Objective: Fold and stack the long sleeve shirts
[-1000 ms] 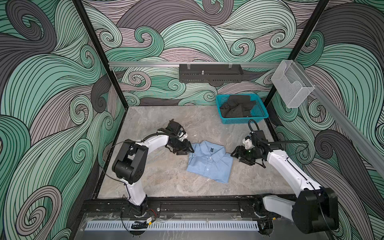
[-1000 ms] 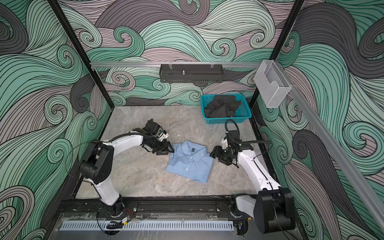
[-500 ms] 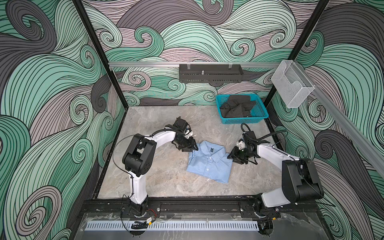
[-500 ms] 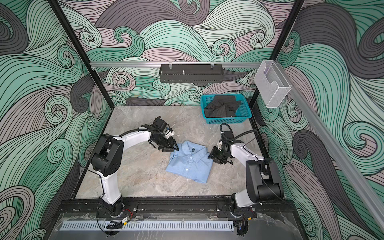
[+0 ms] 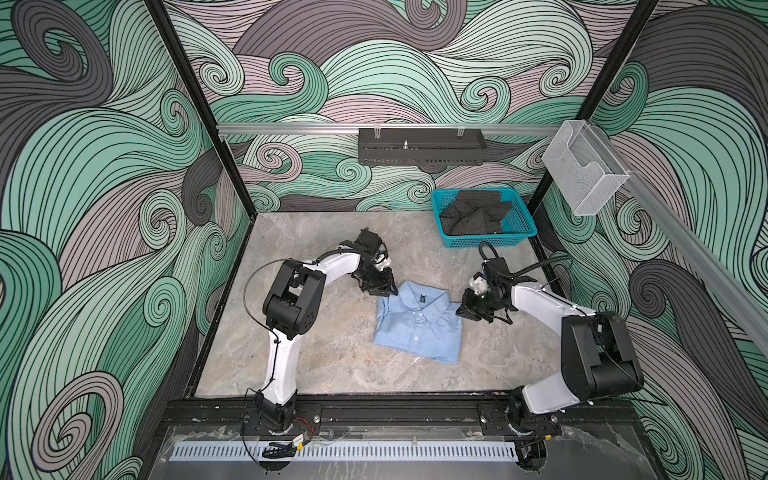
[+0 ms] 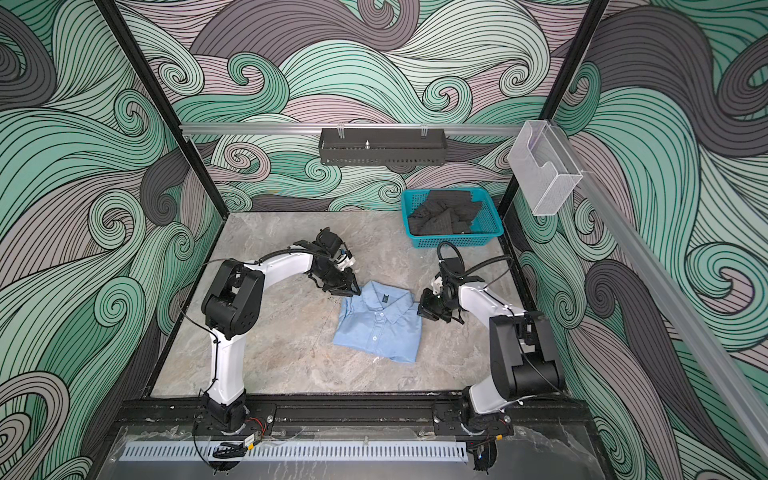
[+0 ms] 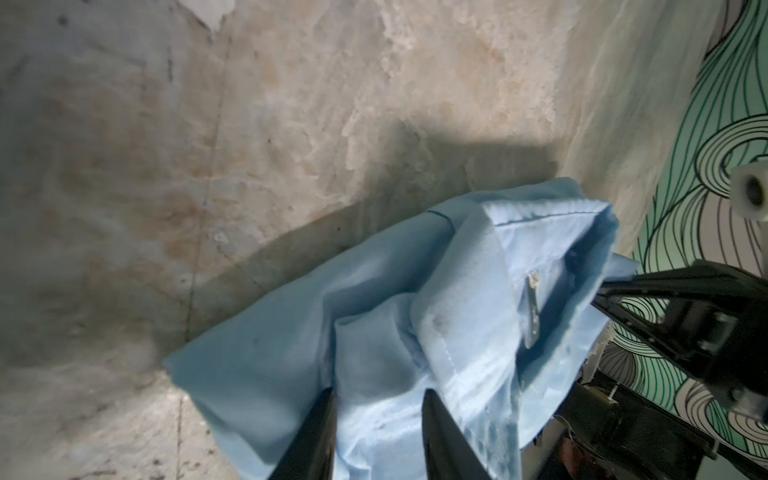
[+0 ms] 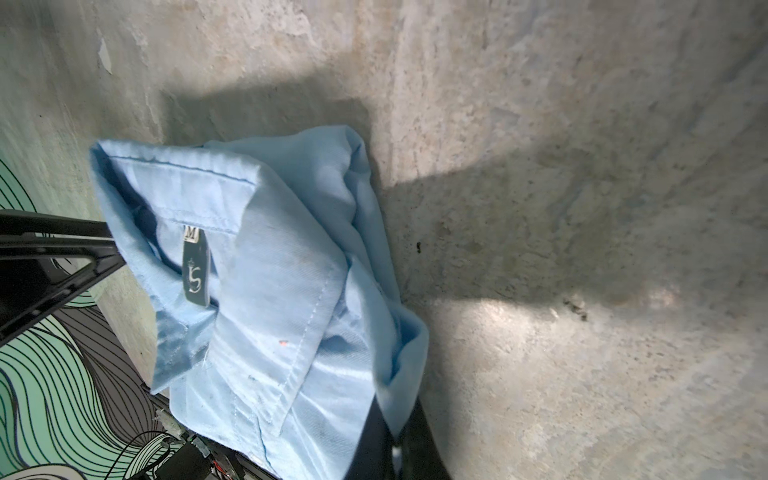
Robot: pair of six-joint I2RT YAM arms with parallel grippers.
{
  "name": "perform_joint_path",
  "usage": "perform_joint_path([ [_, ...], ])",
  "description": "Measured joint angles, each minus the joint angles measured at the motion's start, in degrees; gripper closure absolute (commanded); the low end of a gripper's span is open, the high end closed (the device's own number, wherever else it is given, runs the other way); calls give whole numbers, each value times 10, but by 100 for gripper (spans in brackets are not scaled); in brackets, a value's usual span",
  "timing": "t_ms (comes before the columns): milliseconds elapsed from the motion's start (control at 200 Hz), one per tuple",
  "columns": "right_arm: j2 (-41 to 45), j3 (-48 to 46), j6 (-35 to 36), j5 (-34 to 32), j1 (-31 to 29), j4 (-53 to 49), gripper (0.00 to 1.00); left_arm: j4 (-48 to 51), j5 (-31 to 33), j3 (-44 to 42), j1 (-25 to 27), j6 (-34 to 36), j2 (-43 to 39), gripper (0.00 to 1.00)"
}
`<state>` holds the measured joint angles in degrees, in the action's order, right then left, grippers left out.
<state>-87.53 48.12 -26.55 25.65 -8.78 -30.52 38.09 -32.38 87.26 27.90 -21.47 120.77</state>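
My fingers [image 7: 318,436] are looking like matt black plastic. The light blue shirt [image 5: 419,322] is looking like thin, soft cloth. The table [image 5: 332,353] is shining a little, like smooth stone.

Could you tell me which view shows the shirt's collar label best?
The right wrist view: the label on the shirt faces the camera close up, its M tab readable. Both top views show only a dark speck; the left wrist view sees it edge-on.

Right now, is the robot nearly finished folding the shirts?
Done: the light blue shirt lies folded in a rectangle, collar up. In hand: the right end effector pinches one shoulder corner; the left end effector straddles the other. Left: dark clothes sit crumpled in the teal basket; nothing is stacked.
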Motion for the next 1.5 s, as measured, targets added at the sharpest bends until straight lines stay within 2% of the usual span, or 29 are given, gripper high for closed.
perform_joint_path([
  [95,1,1,2,-1,-3,-2,93,12,7,4,2,4,13,74],
  [190,1,3,2,-2,-6,-6,93,18,12,8,3,11,20,100],
  [355,9,20,4,-5,-12,-19,93,2,13,-16,4,12,-7,100],
  [556,37,50,10,-23,-30,-42,93,0,35,-81,3,11,-155,100],
  [666,32,69,12,-33,-43,-45,93,-5,53,-109,0,7,-211,100],
  [951,-46,109,15,-52,-72,-38,90,-22,128,-202,-29,-31,-219,100],
  [1071,-83,122,17,-65,-81,-27,82,-32,139,-202,-42,-40,-202,100],
  [1161,-97,122,20,-76,-81,-25,60,-33,138,-185,-44,-40,-171,76],
  [1261,-87,117,21,-92,-80,-28,44,-32,137,-176,-44,-42,-160,57],
  [1362,-49,112,21,-107,-80,-39,41,-23,140,-166,-44,-37,-174,49],
  [1497,20,112,21,-123,-78,-57,41,9,177,-157,-32,-35,-249,47],
])
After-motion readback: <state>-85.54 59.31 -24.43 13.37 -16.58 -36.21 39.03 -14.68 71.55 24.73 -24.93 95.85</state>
